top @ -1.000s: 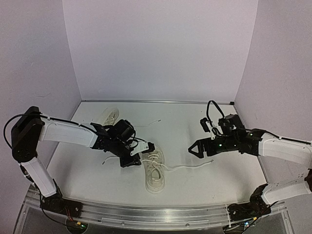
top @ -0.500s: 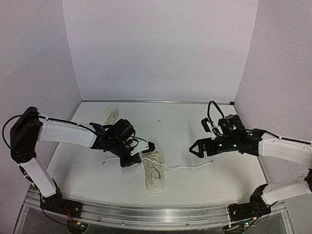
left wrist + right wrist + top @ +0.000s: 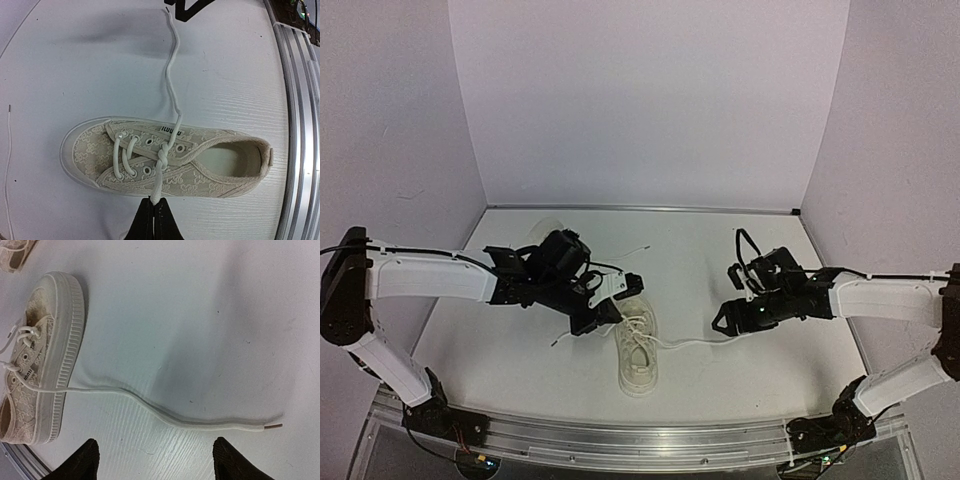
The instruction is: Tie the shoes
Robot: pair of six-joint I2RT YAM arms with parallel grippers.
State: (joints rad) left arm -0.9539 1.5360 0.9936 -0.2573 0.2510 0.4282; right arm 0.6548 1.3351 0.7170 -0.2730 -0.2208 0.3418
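Note:
One cream shoe (image 3: 638, 352) lies at the table's middle front, toe toward the back wall, its laces crossed in a single knot (image 3: 164, 150). My left gripper (image 3: 608, 312) sits at the shoe's left side, shut on the left lace (image 3: 158, 186) just off the sole; in the left wrist view the gripper (image 3: 154, 204) pinches that lace. The right lace (image 3: 175, 416) trails flat across the table to the right. My right gripper (image 3: 156, 462) hovers over it, fingers (image 3: 82, 460) wide apart, touching nothing. The second shoe (image 3: 546, 232) lies at the back left.
A thin loose lace (image 3: 632, 249) from the back shoe lies behind the left arm. The metal rail (image 3: 650, 438) runs along the table's near edge. Lilac walls close in the left, back and right sides.
My left gripper has closed on the left lace and shifted slightly back and to the right. My right gripper has moved left and down over the right lace, its fingers narrowing somewhat.

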